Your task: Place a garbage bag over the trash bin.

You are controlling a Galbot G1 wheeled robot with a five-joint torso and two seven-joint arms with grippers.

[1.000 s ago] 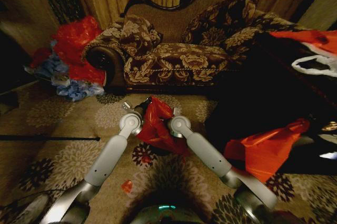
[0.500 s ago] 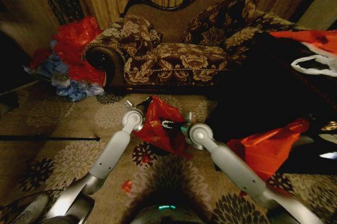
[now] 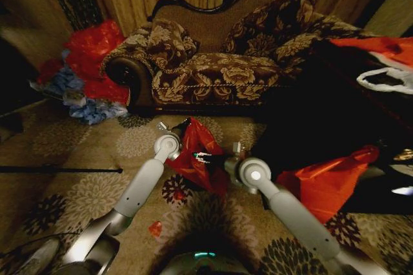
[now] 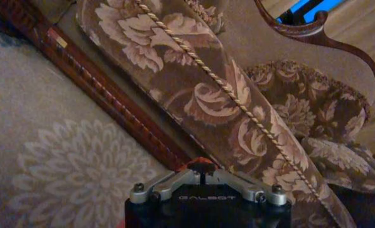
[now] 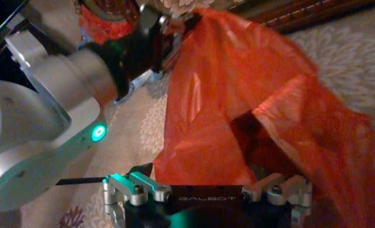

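Observation:
The garbage bag (image 3: pixel 199 153), glossy red and crinkly, hangs over the patterned carpet in front of the sofa. My left gripper (image 3: pixel 182 125) is shut on its top edge; in the left wrist view a bit of red bag (image 4: pixel 203 166) shows pinched between the fingertips. My right gripper (image 3: pixel 208 157) points at the bag from the right and stands open, with the bag's film (image 5: pixel 238 109) bulging between its spread fingers (image 5: pixel 132 189). The trash bin is hidden under the bag. A dark patch shows in a fold of the bag, and I cannot tell what it is.
A floral sofa (image 3: pixel 219 75) stands just behind. A heap of red and blue bags (image 3: pixel 87 71) lies at the left, and a larger orange-red bag (image 3: pixel 329 181) against dark furniture at the right. A thin black rod (image 3: pixel 64 170) and a red scrap (image 3: pixel 155 228) lie on the carpet.
My right arm has swung out to the right and its gripper has turned to face the bag side-on. The left gripper has shifted slightly farther and to the right with the bag.

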